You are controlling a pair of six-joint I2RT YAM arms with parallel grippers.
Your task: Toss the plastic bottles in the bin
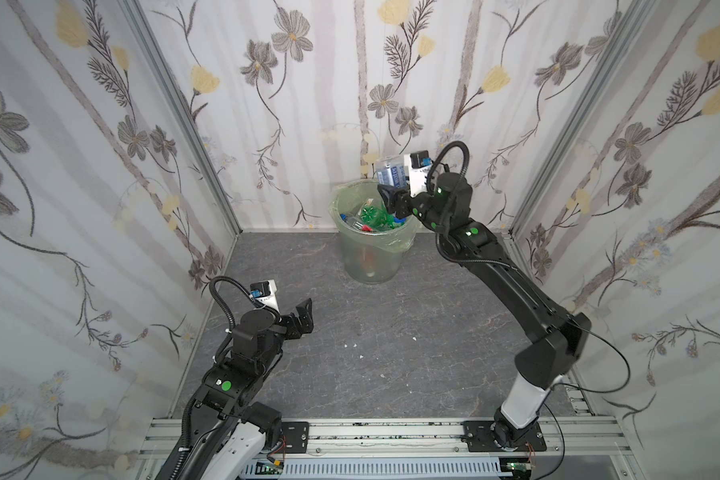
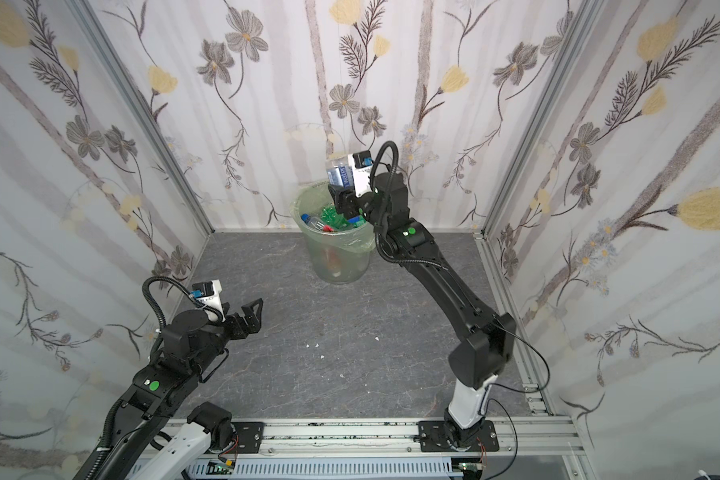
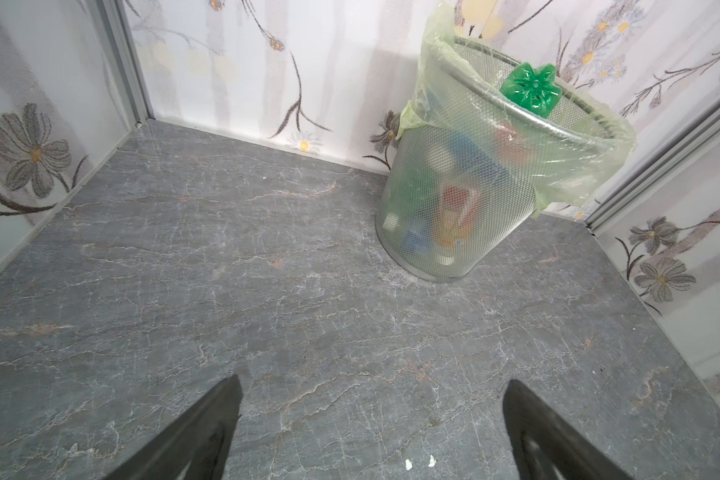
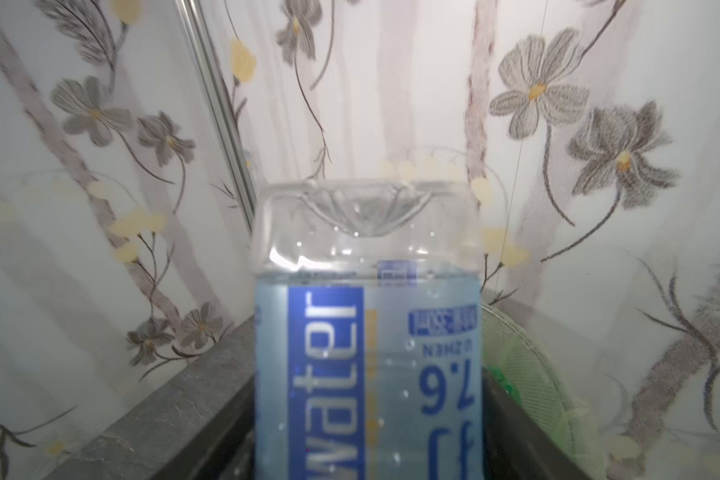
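**A:** In both top views, how is the right pincer (image 1: 391, 189) found?

**B:** It is held above the rim of the round mesh bin lined with a pale-green plastic bag (image 1: 371, 259), which is stood by the back wall. One clear plastic bottle with a blue label (image 1: 393, 173) is seen between its jaws, base up. Whether it is gripped or loose cannot be told. The left pincer (image 1: 304, 316) is kept low over the grey marbled floor (image 1: 371, 353), jaws wide apart, nothing in them.

**A:** What is counted inside the bin?

**B:** One green plastic bottle (image 2: 333, 216) is made out on top, with two blue caps (image 2: 305, 217) and one red cap (image 2: 328, 227). The rest is blurred by the bag.

**A:** And the left wrist view?

**B:** Both spread fingers are cut off by the edge. The bin (image 3: 454, 199) is shown whole, with the green bottle's base (image 3: 531, 89) at its rim. Two white scraps (image 3: 408, 463) are counted on the floor.

**A:** The right wrist view?

**B:** It is filled by the blue-labelled bottle (image 4: 366, 332), whose cap end is cut off. Dark blurred fingers are seen on either side, but contact cannot be judged. A sliver of the bin (image 4: 524, 353) is seen behind.
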